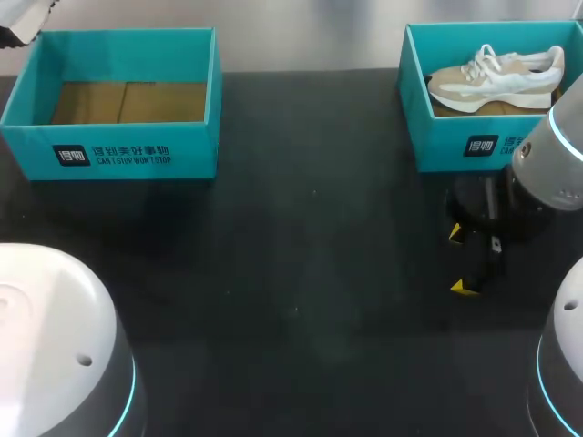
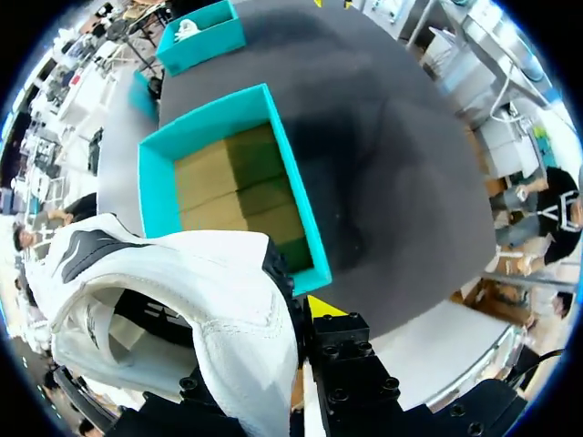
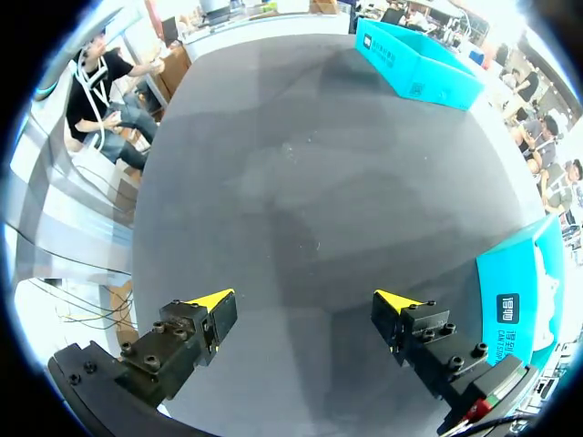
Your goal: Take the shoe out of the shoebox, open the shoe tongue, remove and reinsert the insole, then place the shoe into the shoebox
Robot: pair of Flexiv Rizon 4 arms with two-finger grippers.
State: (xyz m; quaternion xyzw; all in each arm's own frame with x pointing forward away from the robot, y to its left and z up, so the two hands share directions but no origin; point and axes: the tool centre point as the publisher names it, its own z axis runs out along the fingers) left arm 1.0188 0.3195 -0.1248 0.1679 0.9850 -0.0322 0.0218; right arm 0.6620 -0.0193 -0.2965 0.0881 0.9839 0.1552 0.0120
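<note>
My left gripper (image 2: pixel 296 305) is shut on a white shoe (image 2: pixel 182 282) with a black side mark, held above and outside the empty teal left shoebox (image 2: pixel 301 218). One yellow tip shows beside the shoe; the other is hidden by it. In the head view only a bit of this shoe (image 1: pixel 20 23) shows at the far left corner, behind the left shoebox (image 1: pixel 118 155). My right gripper (image 1: pixel 460 261) (image 3: pixel 305 300) hangs open over bare table, just in front of the right shoebox (image 1: pixel 455 146), with nothing between its fingers.
A beige and white sneaker (image 1: pixel 496 77) lies on its side in the right shoebox. Black tabletop (image 1: pixel 301 273) stretches between the two boxes. The bases of my arms (image 1: pixel 55 337) fill the near corners.
</note>
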